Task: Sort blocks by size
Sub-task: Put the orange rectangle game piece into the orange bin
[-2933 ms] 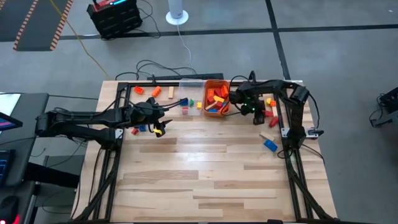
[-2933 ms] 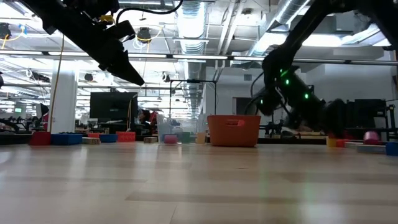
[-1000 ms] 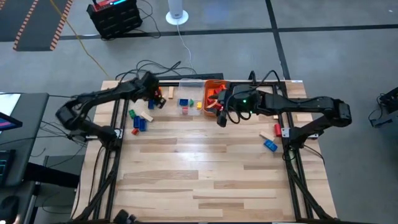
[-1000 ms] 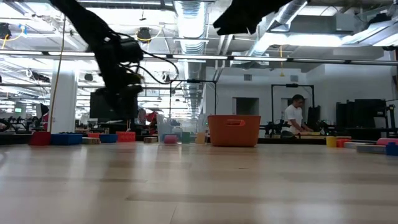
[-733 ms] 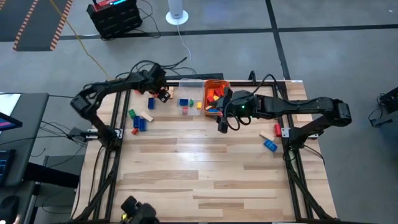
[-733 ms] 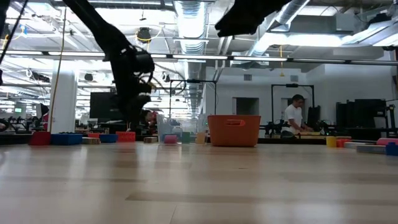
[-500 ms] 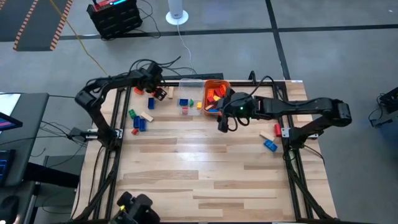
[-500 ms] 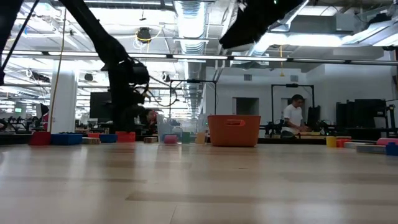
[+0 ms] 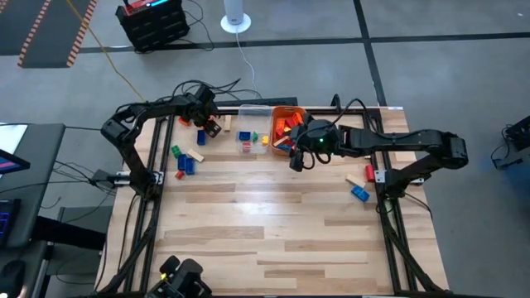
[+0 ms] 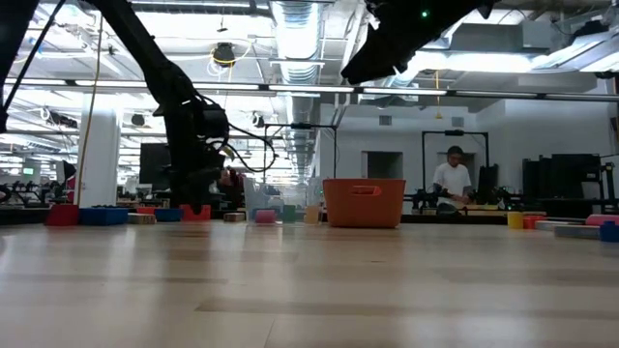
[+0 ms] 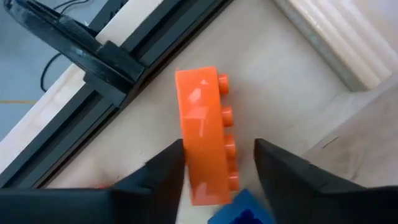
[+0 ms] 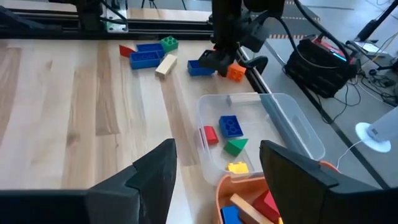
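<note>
Down at the far-left corner of the tabletop (image 9: 265, 223), the left tool (image 11: 217, 165) has its fingers spread either side of an orange bar block (image 11: 202, 134), studs facing one finger; whether either pad touches is not clear. A blue block (image 11: 239, 210) lies just under the bar's near end, so closing here could pinch or nudge it too, and with the bar reaching past the fingers it may twist out of the grip. The frame rail (image 11: 93, 53) is close beside it, leaving little room.

The right tool (image 9: 296, 161) hangs above the tabletop beside the orange tub (image 9: 286, 110), fingers apart and empty.

In the right wrist view, the clear tub (image 12: 283, 127) holds four small blocks: red (image 12: 210, 134), blue (image 12: 231, 126), green (image 12: 235, 146), yellow (image 12: 237, 167). Beyond it, loose pieces lie near the left arm: red, blue, green, a plain wood bar (image 12: 165, 65), two more blue and an orange. The orange tub carries a heap I cannot count. From above, two more blocks, wood (image 9: 358, 181) and blue (image 9: 358, 193), sit close together by the right rail
</note>
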Robot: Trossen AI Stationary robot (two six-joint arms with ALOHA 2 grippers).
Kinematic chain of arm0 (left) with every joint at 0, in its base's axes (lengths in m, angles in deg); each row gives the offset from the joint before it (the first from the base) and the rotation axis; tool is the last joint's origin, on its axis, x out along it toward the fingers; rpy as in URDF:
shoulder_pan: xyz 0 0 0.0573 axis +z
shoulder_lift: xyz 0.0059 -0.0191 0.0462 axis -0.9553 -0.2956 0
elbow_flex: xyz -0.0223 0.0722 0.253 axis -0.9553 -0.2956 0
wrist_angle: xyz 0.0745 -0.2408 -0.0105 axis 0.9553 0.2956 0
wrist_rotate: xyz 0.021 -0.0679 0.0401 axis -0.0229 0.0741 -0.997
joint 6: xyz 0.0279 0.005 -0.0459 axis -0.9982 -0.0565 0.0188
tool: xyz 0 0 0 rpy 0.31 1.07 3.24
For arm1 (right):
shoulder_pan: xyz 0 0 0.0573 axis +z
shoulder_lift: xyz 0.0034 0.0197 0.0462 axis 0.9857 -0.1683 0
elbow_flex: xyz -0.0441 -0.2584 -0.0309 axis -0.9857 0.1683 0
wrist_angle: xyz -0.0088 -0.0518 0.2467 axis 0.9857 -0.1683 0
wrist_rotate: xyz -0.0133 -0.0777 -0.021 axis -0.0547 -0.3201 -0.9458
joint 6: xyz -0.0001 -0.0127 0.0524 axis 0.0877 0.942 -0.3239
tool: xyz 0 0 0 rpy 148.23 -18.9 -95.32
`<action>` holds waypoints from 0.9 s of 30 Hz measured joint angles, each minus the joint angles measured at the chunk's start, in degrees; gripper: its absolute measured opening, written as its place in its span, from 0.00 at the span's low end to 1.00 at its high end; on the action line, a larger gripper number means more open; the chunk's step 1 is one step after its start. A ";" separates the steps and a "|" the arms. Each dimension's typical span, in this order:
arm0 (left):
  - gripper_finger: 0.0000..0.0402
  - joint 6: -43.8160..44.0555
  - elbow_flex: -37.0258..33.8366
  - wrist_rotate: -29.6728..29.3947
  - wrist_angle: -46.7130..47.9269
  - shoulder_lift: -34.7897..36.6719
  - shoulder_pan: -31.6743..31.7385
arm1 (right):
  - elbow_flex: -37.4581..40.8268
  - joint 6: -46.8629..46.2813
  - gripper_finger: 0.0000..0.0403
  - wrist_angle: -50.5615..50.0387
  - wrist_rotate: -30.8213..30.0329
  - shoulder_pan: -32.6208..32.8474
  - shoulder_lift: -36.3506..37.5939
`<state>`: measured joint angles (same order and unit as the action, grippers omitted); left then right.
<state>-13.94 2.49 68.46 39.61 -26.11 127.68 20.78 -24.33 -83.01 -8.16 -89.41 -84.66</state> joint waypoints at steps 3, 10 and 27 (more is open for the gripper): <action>0.30 -0.59 0.00 0.02 -0.03 0.00 -0.09 | 0.00 0.00 0.65 -0.02 0.00 0.00 0.00; 0.21 -0.91 0.00 0.50 2.66 0.33 -1.18 | -0.02 -0.73 0.65 -4.13 0.02 0.00 0.22; 0.21 2.92 9.79 -9.53 8.75 10.95 -24.93 | -0.04 -9.07 0.65 -14.99 -16.42 -0.81 2.67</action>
<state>-11.02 12.28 58.93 48.36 -15.16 102.75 20.73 -33.40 -98.01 -24.58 -90.22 -81.99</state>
